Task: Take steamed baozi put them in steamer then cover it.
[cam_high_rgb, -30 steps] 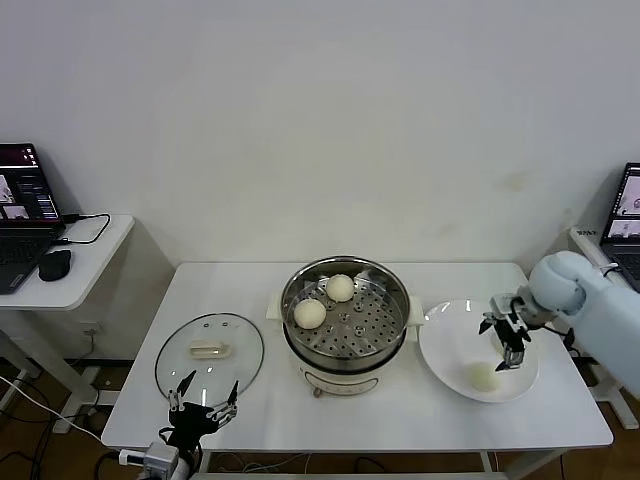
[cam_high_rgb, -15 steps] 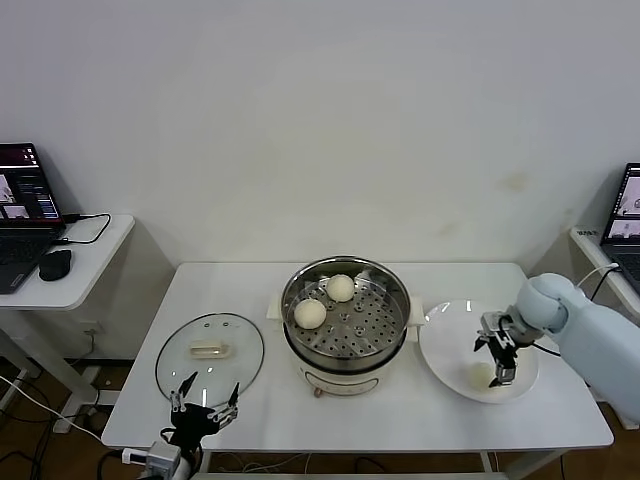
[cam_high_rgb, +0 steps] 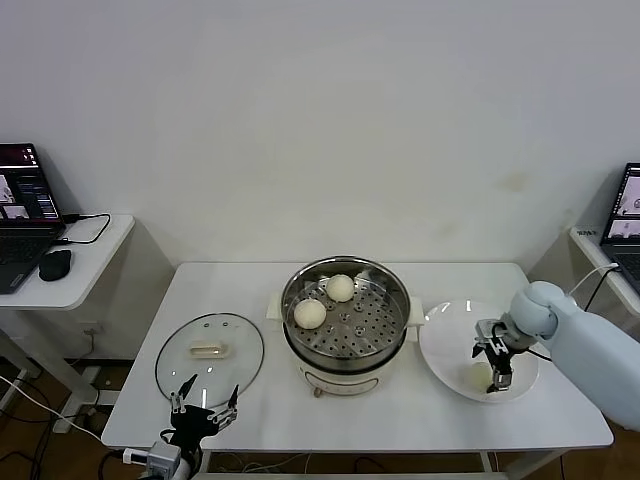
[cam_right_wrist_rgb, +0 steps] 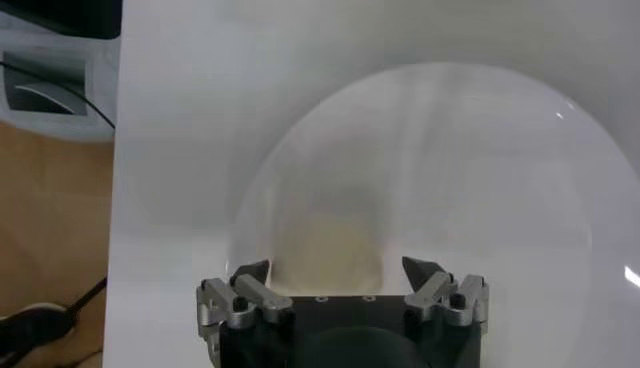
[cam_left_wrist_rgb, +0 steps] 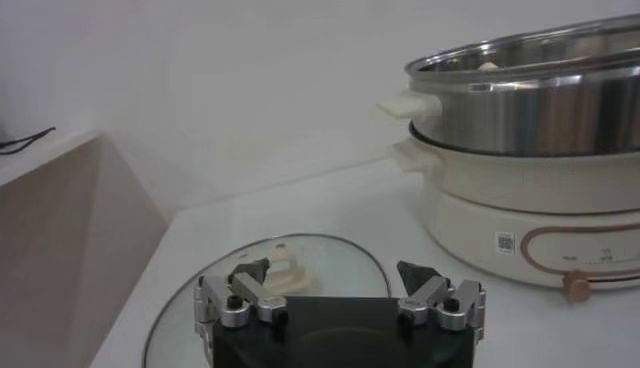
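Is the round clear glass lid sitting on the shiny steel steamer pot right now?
No, the glass lid lies flat on the white table, left of the uncovered steamer.

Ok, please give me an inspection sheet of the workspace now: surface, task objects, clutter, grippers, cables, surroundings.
Surface: white table.
Job's things: steamer mid-table, uncovered, two baozi on its tray; two baozi on the plate; cover flat on the table, left of the steamer.
Clutter: nothing seen.
Grippers: right gripper open, over the plate's baozi; left gripper open, at the table's front edge near the cover.
Cables: black cable on the side desk.
Surroundings: laptop, mouse on the left desk.
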